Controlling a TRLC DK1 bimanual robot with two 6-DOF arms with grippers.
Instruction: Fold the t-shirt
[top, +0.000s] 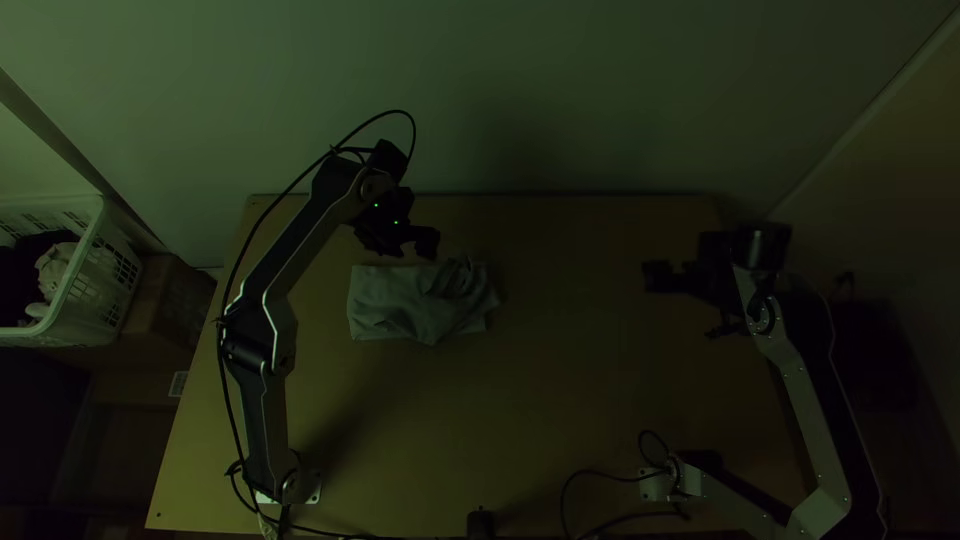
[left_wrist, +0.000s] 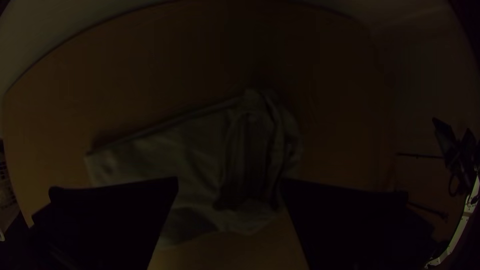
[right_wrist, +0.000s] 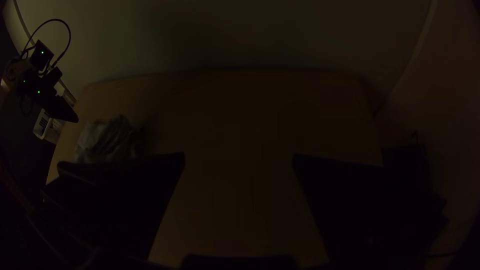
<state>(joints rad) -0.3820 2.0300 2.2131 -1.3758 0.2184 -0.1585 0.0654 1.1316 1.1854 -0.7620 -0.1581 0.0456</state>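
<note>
T-shirt (top: 385, 300) found on tbl (top: 570, 400), L of ctr: L part lies fairly flat, R part bunched w/ raised creases. L gripper (top: 424, 246) noted nr T-shirt's far edge; fingers wide apart, nothing held. R gripper (top: 657, 277) noted at tbl's R side, well apart from T-shirt; fingers likewise wide apart, nothing held.

Right gripper (top: 656, 277): fingers wide apart, wooden table (right_wrist: 240, 130) between. Pale t-shirt (right_wrist: 107, 140) rumpled near a table edge, partly hidden behind one finger. Left gripper (top: 428, 244) near the cloth; small green lights above its fingers. Wall (right_wrist: 225, 35) beyond.
</note>
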